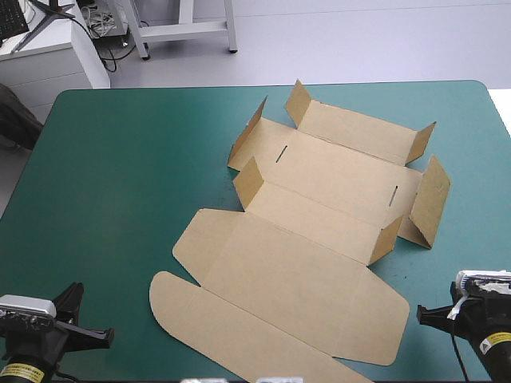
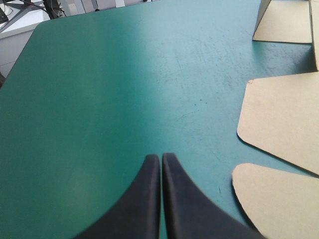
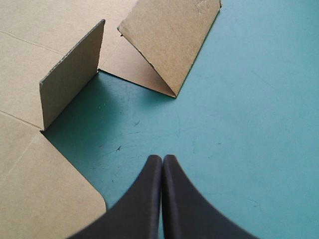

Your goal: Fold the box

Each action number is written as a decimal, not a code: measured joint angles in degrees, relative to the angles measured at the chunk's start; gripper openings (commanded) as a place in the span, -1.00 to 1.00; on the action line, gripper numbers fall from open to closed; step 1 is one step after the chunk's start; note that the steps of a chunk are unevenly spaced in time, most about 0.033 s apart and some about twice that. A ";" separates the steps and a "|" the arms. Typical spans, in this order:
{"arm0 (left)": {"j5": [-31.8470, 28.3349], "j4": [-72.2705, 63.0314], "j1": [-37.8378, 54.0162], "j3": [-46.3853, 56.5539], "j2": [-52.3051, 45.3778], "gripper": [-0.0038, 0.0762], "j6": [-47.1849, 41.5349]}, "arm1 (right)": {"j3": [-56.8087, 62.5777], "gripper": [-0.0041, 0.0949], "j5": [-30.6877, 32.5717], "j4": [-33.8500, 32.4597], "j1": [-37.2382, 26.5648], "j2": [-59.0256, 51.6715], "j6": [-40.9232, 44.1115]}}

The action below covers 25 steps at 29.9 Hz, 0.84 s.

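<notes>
**Item:** box [image 1: 319, 239], one cut sheet of brown board.

**Position:** on the table [image 1: 120, 175], which has a teal-green cover. The box lies from the centre toward the right edge, slantwise to the table's edges.

**Condition:**
- Unfolded, with the main panels lying flat.
- The short corner flaps stand upright.
- The right side wall [image 1: 431, 199] is tilted up.
- The middle panel has two narrow slots, one of them at [image 1: 281, 154].
- The lid panel [image 1: 295, 287] lies flat toward the near edge.
- The rounded tuck flap [image 1: 231, 327] reaches the near edge.

**Left gripper** [image 2: 161, 155]: black fingers pressed tip to tip, holding nothing. It is over bare cover by the near-left corner, with the rounded flap edges beside it and not touching.

**Right gripper** [image 3: 162, 157]: fingers likewise closed and empty. It is over bare cover at the near-right, clear of the board, with an upright flap [image 3: 70, 79] and the tilted wall ahead of it.
</notes>
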 measured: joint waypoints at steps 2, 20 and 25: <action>0.00 0.00 0.00 0.00 0.00 -0.93 0.00 | 0.00 -0.96 0.00 0.00 0.00 0.00 0.00; 0.00 0.00 0.00 0.14 0.00 -0.93 0.00 | 0.00 -0.95 -0.42 0.00 0.00 0.00 0.00; 0.00 0.00 0.00 0.14 0.00 -0.93 0.00 | 0.00 -0.69 -1.04 0.20 0.00 0.00 -0.17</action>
